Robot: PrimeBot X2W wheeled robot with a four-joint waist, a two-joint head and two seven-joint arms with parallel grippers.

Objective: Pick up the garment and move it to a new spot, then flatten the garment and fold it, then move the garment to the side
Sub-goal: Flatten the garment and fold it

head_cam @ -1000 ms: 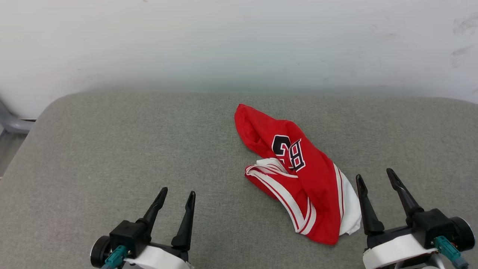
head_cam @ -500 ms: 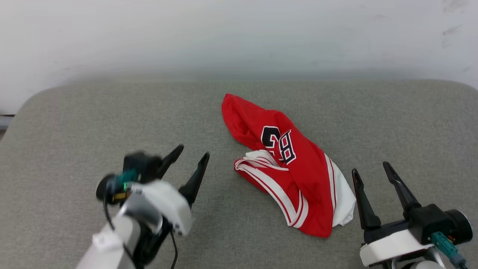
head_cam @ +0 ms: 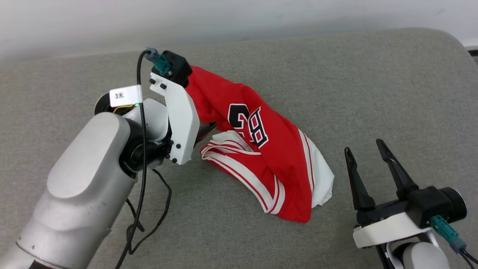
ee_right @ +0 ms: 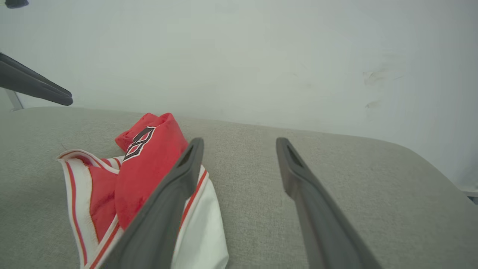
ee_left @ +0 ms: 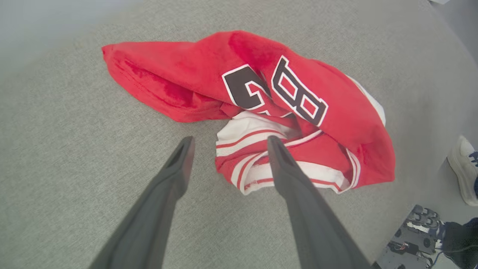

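Starting at the left, the left hand [ee_left: 229, 139] angles down toward the garment [head_cam: 283, 160], jaws spread and gripping nothing. In its wrist view the two fingers straddle the folded striped trim [ee_left: 254, 149] at the garment's edge; whether a fingertip already touches cloth I cannot tell. A white tag [head_cam: 126, 95] on that wrist reads "3米", and a black cable [head_cam: 142, 157] loops down beside the forearm.

The garment lies crumpled on the grey bench [head_cam: 373, 82], middle of the head view, its long axis running from far-left (behind the left wrist) to near-right. On the red face sits black, white-edged lettering [head_cam: 259, 127]: a clear "B" with part of a numeral beside it, too creased to read with certainty.

At the right, the right hand [head_cam: 364, 145] hovers above the bench, jaws likewise spread and empty, just beside the white sleeve [head_cam: 323, 179] but apart from it.

The left hand looks the nearer and better aimed, so the pick-up likely turns on it closing over that trim fold directly ahead of its fingers.
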